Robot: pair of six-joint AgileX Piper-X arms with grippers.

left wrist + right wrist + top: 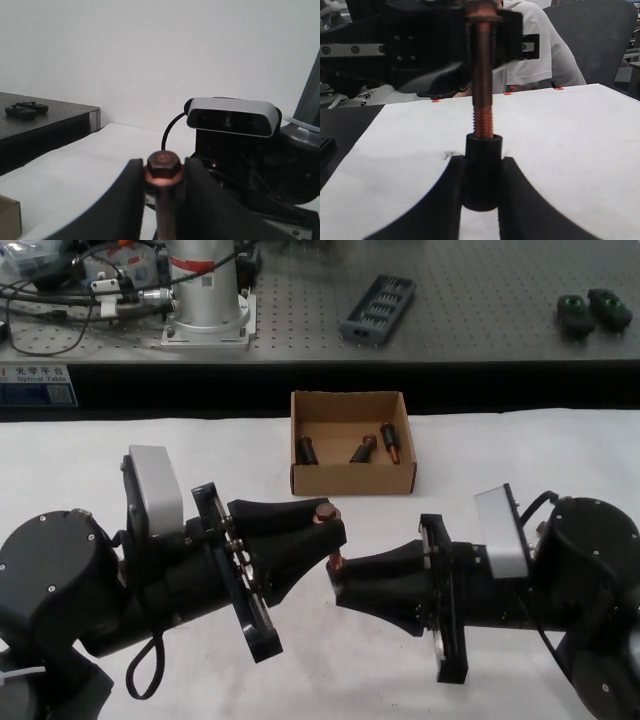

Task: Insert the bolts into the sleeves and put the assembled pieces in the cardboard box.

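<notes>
Copper-coloured hex-head bolt (326, 514), centre of the high frame, pinched upright just under its head by left gripper (330, 530), fingers closed on it. Threaded tip at the mouth of black cylindrical sleeve (481, 172), clamped between right gripper (338, 582) fingers. Upper centre: brown cardboard box (352, 480) holding three assembled pieces (363, 450).

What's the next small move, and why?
Likely: left gripper pushes the bolt straight down into the sleeve. Its threaded tip is just at the sleeve's mouth, in line, with most of the shank exposed; right gripper grips the sleeve upright.
</notes>
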